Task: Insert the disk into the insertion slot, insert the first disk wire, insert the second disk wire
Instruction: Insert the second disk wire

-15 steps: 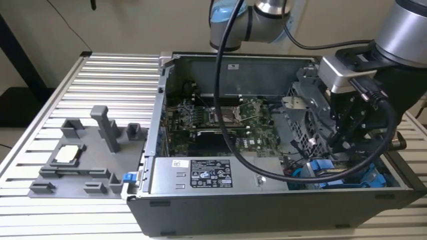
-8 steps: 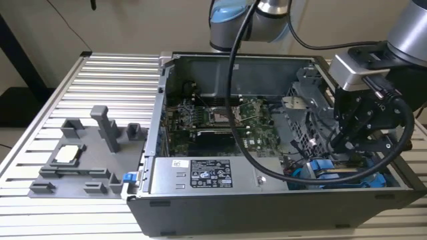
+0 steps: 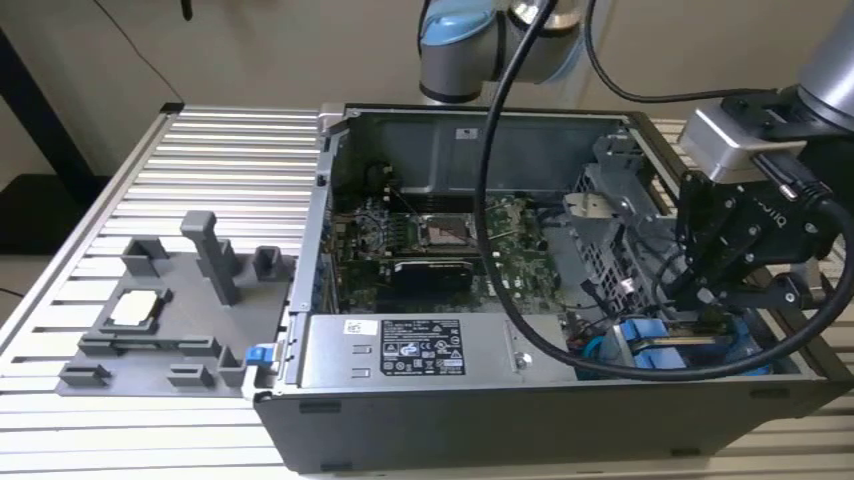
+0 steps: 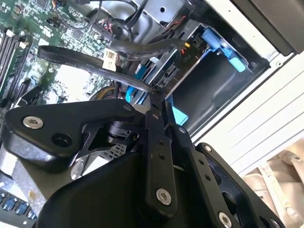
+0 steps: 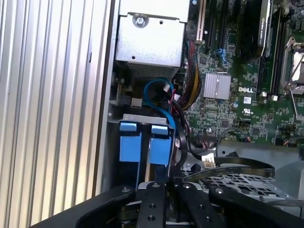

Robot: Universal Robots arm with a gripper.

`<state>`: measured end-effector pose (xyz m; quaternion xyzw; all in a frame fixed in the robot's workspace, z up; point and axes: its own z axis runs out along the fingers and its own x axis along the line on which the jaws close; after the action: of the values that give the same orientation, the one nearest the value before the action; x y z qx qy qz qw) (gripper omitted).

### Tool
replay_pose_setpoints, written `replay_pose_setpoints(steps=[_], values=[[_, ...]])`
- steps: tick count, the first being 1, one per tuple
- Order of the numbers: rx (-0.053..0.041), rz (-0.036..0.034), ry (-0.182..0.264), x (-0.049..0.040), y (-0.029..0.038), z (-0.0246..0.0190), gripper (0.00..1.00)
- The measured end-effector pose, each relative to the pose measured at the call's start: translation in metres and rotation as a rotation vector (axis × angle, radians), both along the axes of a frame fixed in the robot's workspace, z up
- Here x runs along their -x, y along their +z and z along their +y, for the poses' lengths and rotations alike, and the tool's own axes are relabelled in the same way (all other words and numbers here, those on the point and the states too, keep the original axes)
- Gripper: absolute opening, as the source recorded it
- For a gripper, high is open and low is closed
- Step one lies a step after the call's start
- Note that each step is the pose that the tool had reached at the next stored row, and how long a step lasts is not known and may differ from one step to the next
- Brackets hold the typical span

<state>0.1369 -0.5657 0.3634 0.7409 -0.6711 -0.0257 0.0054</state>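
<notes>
The disk [image 3: 663,345], edged by its bright blue frame tabs [image 5: 130,142], sits low in the insertion slot [image 5: 145,117] of the grey drive cage [image 3: 607,245], at the case corner on the exterior view's right. My black gripper [image 3: 707,315] hangs just above that corner. In the second wrist view its fingers [image 4: 159,156] come together at the gripper [image 4: 159,97], shut on a flat black disk wire [image 4: 76,57]. The wire carries a small white-labelled connector [image 4: 109,59]. In the first wrist view the same wire [image 5: 237,167] loops away from the gripper [image 5: 167,183]. A thin blue wire [image 5: 156,88] curls beside the tabs.
The open computer case [image 3: 534,420] lies on a ribbed aluminium table [image 3: 227,150]. Inside are the green motherboard [image 3: 441,235] and the grey power-supply box [image 3: 414,350]. A grey fixture [image 3: 174,310] with parts stands to the exterior view's left. The arm's thick black cable [image 3: 501,200] drapes across the case.
</notes>
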Motion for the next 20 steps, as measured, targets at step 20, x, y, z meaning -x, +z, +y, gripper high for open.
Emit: replay_pose_setpoints(steps=[20], values=[[0.0004, -0.0464, -0.011, 0.0006, -0.0088, -0.0011, 0.16]])
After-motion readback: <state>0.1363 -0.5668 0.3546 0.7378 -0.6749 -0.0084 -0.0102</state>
